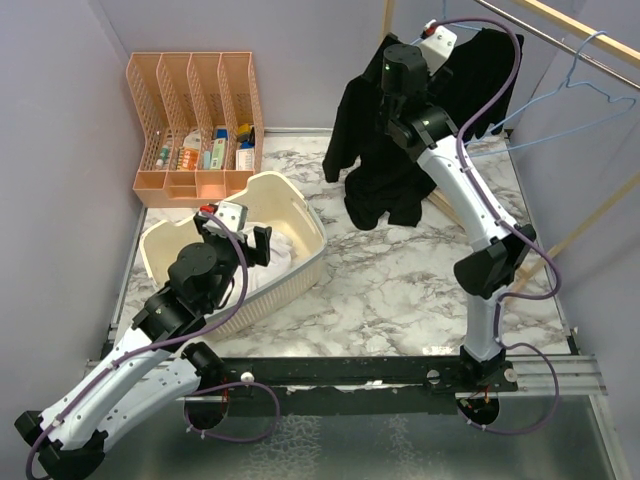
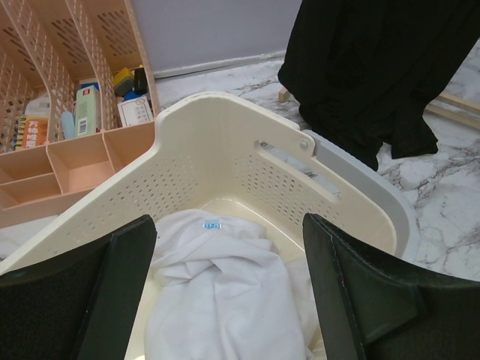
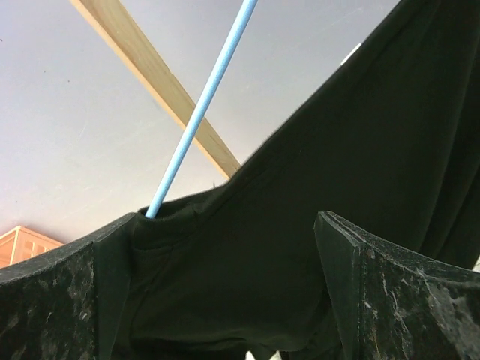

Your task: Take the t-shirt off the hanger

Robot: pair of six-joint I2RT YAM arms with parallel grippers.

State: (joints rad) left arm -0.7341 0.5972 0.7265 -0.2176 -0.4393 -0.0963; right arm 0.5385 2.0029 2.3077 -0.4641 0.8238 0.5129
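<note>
A black t-shirt [image 1: 380,170] hangs at the back of the table on a light-blue hanger [image 3: 199,112], whose stem comes up out of the collar. In the right wrist view the t-shirt [image 3: 322,187] fills the lower frame. My right gripper [image 1: 385,75] is raised against the shirt's top. It [image 3: 217,255] stands open, with the collar and shoulder fabric between its wide-apart fingers. My left gripper [image 1: 240,240] is open over a cream laundry basket [image 1: 310,225]. Nothing is held between its fingers [image 2: 97,292].
A white garment [image 2: 225,300] lies crumpled in the basket [image 2: 225,127]. An orange organizer [image 1: 195,120] with small items stands at the back left. A wooden rack [image 1: 580,35] runs along the right, with a bare blue hanger [image 1: 600,100] on it.
</note>
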